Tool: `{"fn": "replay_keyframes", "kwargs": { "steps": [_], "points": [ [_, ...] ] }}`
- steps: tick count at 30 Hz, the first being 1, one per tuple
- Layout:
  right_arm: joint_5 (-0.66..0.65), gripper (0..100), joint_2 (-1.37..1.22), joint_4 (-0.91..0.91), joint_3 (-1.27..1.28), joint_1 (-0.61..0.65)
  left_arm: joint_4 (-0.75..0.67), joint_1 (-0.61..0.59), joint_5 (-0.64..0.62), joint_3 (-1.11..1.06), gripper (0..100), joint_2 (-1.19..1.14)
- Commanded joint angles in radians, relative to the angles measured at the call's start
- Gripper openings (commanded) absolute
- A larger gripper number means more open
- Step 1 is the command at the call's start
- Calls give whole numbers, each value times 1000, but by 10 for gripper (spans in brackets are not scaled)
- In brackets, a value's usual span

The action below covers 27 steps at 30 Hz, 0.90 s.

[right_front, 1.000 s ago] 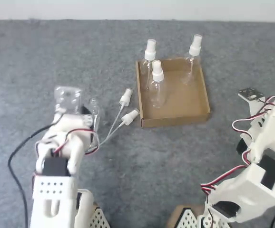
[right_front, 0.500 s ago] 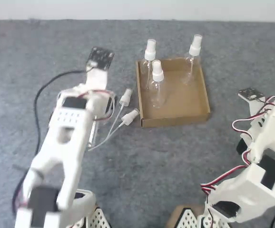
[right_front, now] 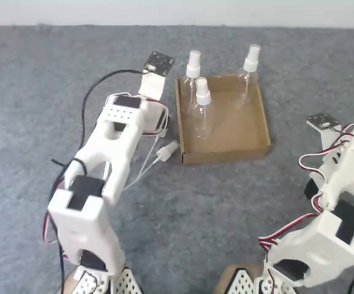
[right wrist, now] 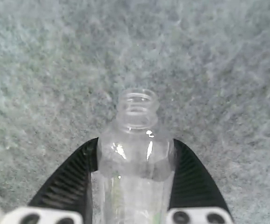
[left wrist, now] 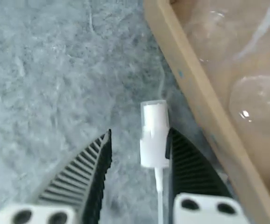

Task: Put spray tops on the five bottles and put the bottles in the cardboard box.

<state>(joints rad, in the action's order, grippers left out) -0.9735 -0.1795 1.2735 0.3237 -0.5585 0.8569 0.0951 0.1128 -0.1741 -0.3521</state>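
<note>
A: Extended since the earlier frame, left gripper (left wrist: 138, 136): state?
B: Jaws apart, straddling one white plastic spray top (left wrist: 153, 135) at nine o'clock of the brown cardboard box (right_front: 226, 152).
A: Counts?
B: Three capped clear bottles (right_front: 201, 113) boxed; right gripper (right wrist: 135, 145) clamps one uncapped clear bottle (right wrist: 137, 109).

light: bright, diffuse | shadows: faint | glare: small glints on bottle (right wrist: 135, 154)

Place: a robot test bench, more lab or workshop than home.
Surface: grey felt-like mat (right_front: 30, 92) under and all around the left gripper (left wrist: 138, 135).
Hardware: white printed arms (right_front: 112, 153) with exposed wiring (right_front: 112, 74).
Backdrop: bare pale wall (right_front: 177, 11) well beyond that gripper.
</note>
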Motion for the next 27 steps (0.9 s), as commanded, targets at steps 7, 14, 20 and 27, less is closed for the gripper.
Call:
{"fn": "replay_keyframes", "kwargs": {
  "steps": [7, 14, 20, 27],
  "points": [
    [6, 45, 15, -8, -5, -10, -5, -3, 3, 139, 173, -114],
    [6, 45, 15, -8, -5, -10, -5, 5, 3, 150, 172, -144],
    [6, 45, 15, -8, -5, -10, 0, 5, 2, 162, 102, -147],
    [6, 45, 15, -8, -5, -10, 8, 5, 2, 162, 95, -149]
  ]
}}
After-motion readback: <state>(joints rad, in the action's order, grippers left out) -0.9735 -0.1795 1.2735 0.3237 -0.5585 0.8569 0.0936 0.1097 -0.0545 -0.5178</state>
